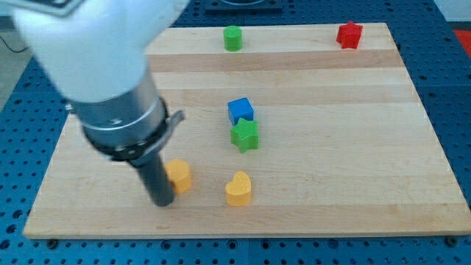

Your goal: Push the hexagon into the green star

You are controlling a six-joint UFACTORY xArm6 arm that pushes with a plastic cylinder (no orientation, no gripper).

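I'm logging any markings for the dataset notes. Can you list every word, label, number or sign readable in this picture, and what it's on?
None can be read. The wooden board, the yellow hexagon, green star, blue cube, yellow heart, green cylinder and red star are plain. The arm's white housing shows no legible print. My tip sits just left of the hexagon.

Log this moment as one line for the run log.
tip touching left side of yellow hexagon | green star up-right of hexagon, apart | blue cube against star's top | push not finished

Arm is white smooth shell, then grey metal cylinder w/ black ring, ending in dark rod, my tip point(162, 203).
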